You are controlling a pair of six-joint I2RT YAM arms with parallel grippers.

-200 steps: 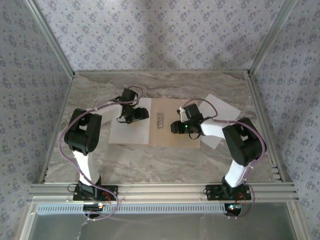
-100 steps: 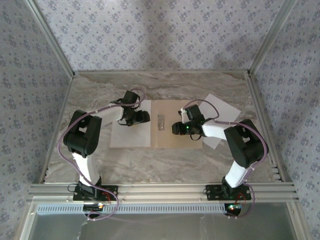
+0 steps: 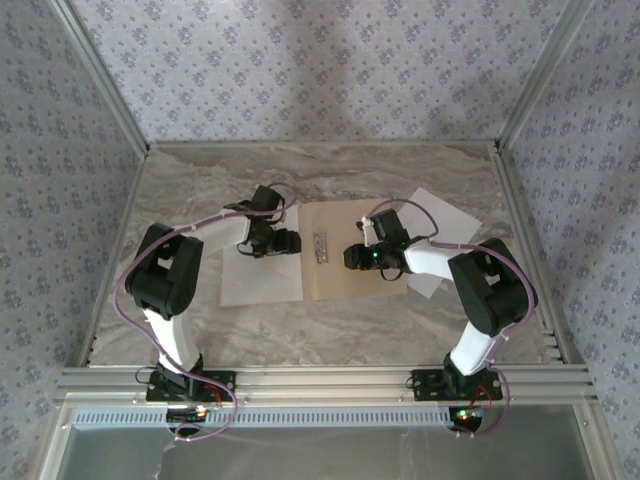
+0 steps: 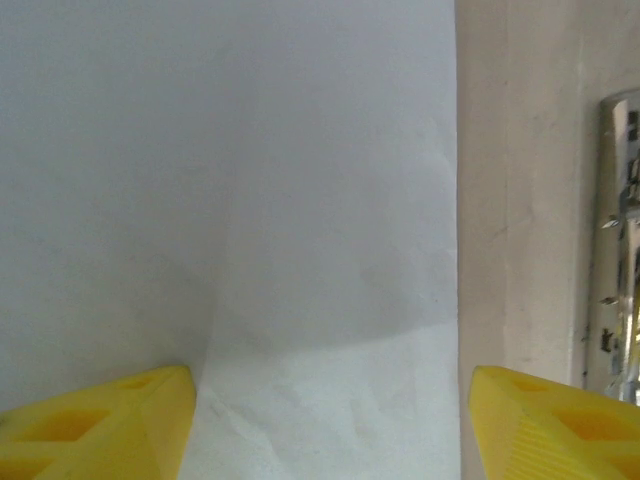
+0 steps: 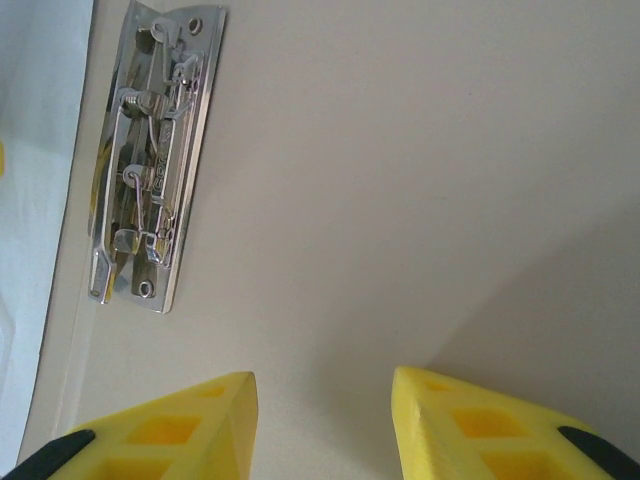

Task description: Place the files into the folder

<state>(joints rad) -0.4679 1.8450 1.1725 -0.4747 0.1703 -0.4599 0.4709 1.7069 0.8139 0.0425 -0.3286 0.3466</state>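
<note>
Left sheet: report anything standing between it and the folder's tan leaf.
Nothing lies between them: the left sheet already borders the folder. On the leaf itself, the metal clip sits just past that edge, and the open right claw is poised over the tan surface. Both could block the sheet sliding across.

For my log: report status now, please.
Left gripper open over sheet. Right gripper open over folder. Second sheet outside, right of folder.

No text, label, brand, number or sign can be read. The plain white rectangular paper sheet (image 4: 250,200) is blank, the flat tan-brown cardboard folder (image 5: 400,180) carries no print, and the small shiny metal clip (image 5: 155,150) shows no legible marking.
</note>
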